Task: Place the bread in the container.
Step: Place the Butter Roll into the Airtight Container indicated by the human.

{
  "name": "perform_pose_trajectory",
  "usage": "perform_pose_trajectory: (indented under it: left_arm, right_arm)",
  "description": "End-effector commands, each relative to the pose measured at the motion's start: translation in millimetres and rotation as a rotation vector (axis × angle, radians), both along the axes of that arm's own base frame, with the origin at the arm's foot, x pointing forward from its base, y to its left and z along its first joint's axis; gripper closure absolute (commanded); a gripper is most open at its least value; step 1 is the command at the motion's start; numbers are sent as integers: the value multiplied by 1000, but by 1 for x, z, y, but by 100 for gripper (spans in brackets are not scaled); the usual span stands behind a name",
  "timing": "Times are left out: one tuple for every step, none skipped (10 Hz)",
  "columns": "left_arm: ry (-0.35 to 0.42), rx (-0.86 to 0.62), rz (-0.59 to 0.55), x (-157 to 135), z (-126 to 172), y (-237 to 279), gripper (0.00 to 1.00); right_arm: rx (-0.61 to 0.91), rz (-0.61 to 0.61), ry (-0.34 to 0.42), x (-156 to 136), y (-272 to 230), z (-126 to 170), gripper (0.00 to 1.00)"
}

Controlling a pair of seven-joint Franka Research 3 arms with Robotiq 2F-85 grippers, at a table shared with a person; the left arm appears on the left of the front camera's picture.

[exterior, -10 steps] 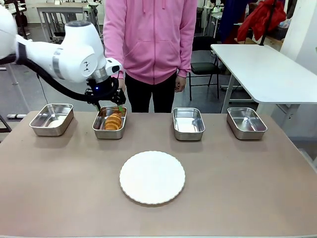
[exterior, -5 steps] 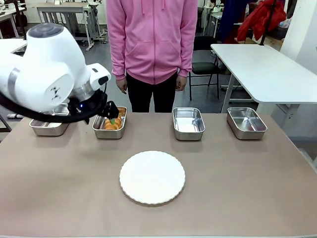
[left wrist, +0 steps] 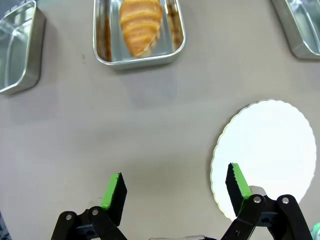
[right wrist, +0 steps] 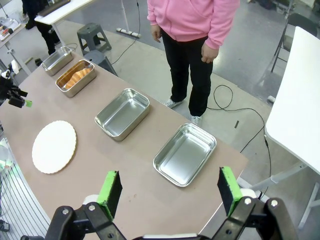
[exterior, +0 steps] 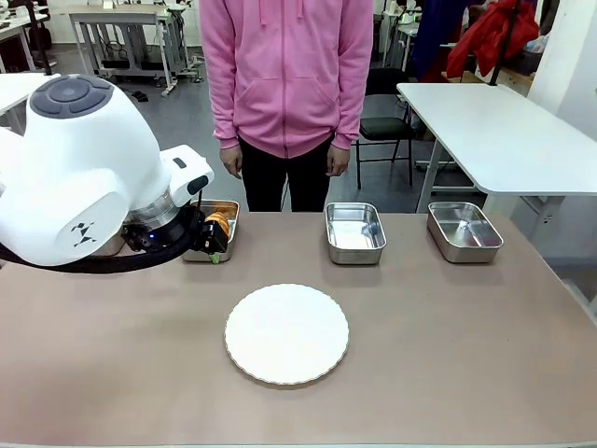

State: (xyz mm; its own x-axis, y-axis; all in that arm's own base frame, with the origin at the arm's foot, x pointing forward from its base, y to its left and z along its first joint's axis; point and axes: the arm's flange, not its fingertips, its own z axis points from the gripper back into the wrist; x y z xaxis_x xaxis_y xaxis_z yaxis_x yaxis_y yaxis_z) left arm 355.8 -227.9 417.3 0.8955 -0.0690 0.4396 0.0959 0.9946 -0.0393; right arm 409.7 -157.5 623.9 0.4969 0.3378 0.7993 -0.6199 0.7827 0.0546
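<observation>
the left gripper (left wrist: 175, 187) hangs released above bare tabletop, nothing between its pads. the croissant (left wrist: 140, 24) lies inside the steel pan (left wrist: 102, 47). beside it sits the white plate (left wrist: 267, 150). the right gripper (right wrist: 169, 192) is spread wide, empty.

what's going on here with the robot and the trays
The croissant already lies in one of the steel pans at the far edge of the table. The left gripper hangs above the bare tabletop beside the white plate, jaws open and holding nothing. The right gripper is open too, high above the table's other end. A person in a pink hoodie stands at the far side with hands down, touching nothing. Three more pans sit in the same row.
</observation>
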Motion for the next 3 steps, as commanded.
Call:
perform_pose_trajectory:
  left_arm:
    - [30,-45,5,10,-17,9,0]
    - [0,0,0,0,0,0,0]
    - [0,0,0,0,0,0,0]
  right_arm:
    - [9,20,-27,1,0,0,0]
    - [9,20,-27,1,0,0,0]
    - [9,20,-27,1,0,0,0]
